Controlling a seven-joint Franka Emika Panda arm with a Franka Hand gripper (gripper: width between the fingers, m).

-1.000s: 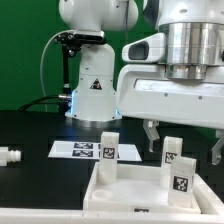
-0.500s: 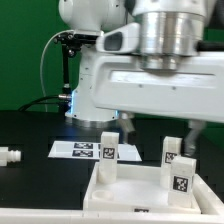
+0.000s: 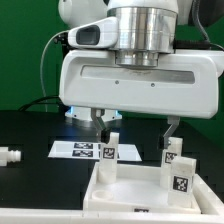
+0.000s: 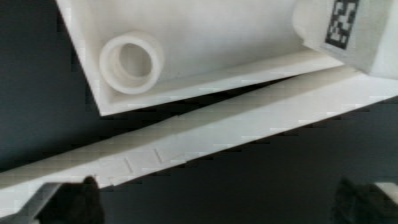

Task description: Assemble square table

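Pincer (image 3: 137,126) hangs spread wide above the near edge of the square tabletop panel (image 3: 135,180), holding nothing; both dark fingertips are clear of every part. One fingertip (image 3: 102,125) sits nearer the camera than the tagged leg (image 3: 108,146) at the panel's far corner; the other (image 3: 171,127) sits nearer the camera than a second tagged leg (image 3: 173,153) standing upright further along the far edge. A third tagged leg (image 3: 181,177) stands upright nearer the camera than that second leg, to the right of the pincer and beyond it.

The panel lies below the pincer with its raised rim upward, on the black table (image 3: 30,185). All three legs stand upright on it.

Marker board (image 3: 80,150) lies flat on the table just beyond the panel, on the side of the first fingertip. A small untagged white peg-like part (image 3: 9,155) lies on its side well apart from the pincer, past the marker board.

Wrist view: fingertips (image 4: 71,198) frame the shot with open space between them. Beneath lies a white panel edge (image 4: 214,125), a round corner socket (image 4: 132,60) beyond it, and part of a tag (image 4: 342,22) at the corner of the picture.
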